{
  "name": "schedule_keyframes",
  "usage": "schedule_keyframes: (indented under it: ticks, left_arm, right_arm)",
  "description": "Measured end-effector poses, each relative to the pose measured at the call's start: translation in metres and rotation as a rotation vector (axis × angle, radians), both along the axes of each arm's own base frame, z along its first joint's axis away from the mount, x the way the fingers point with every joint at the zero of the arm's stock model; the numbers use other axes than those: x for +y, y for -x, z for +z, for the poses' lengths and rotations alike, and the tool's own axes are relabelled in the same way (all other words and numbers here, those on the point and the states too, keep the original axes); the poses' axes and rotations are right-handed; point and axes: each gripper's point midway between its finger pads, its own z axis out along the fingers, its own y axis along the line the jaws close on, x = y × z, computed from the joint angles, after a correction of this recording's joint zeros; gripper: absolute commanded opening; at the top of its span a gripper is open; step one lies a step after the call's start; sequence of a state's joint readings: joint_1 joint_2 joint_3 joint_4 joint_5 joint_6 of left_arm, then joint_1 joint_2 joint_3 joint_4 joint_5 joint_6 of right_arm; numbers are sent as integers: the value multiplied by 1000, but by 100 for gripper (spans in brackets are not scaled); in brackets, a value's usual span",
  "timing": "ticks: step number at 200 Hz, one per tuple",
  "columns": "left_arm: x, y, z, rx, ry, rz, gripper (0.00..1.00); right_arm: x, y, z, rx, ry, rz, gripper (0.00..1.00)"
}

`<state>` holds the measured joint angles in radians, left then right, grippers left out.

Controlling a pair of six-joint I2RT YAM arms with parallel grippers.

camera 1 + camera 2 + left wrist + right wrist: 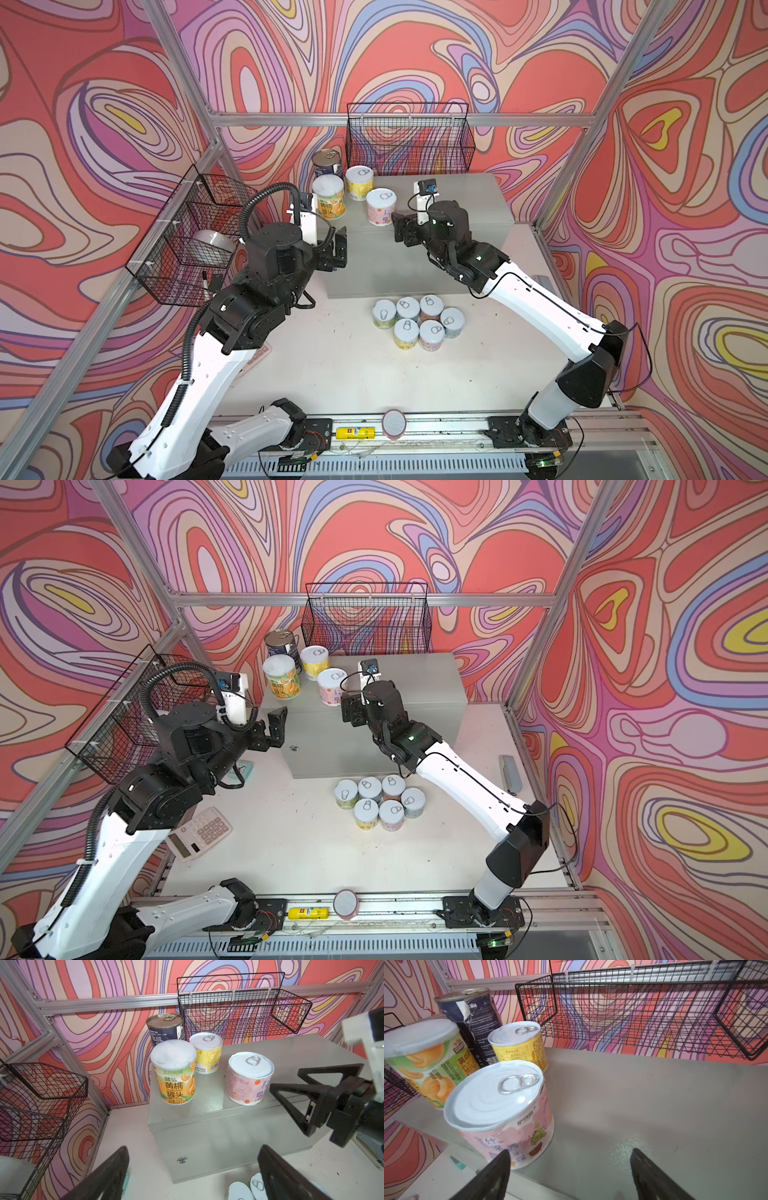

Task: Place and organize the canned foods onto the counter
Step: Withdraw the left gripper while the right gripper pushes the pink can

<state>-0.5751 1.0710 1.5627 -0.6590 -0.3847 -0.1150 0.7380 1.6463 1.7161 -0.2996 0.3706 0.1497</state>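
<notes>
The counter [449,208] is a light-grey metal box with a small lock [182,1160] on its front. At its left end stand a dark blue tin [327,163], a tall yellow-orange tin [328,201], a short yellow tin [359,183] and a short pink tin [380,206]. Several short white-lidded tins [417,322] cluster on the table before the counter. My left gripper [337,249] hangs open and empty by the counter's front left corner. My right gripper [397,228] is open just right of the pink tin [508,1118], not touching it.
A black wire basket [409,139] hangs on the back rail above the counter. Another wire basket [191,241] on the left wall holds a white object. A calculator [199,833] lies under the left arm. A yellow tube [355,433] and a pink-rimmed disc [394,423] sit at the front rail.
</notes>
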Motion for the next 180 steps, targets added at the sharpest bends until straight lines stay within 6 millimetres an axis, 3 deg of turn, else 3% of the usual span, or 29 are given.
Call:
schedule_keyframes:
  ticks: [52,88,145,180]
  left_arm:
    - [3,6,-29,60,-1,-14,99]
    - [-3,5,-44,123,44,-60,98]
    - [-27,6,-112,299,86,-143,97]
    - [-29,5,-114,305,94,-149,97]
  right_arm:
    - [-4,-14,10,-19,19,-66,94]
    - [1,-23,0,-7,43,-76,94]
    - [8,-25,-6,4,44,-49,93]
    - [18,-29,-14,13,42,-17,93]
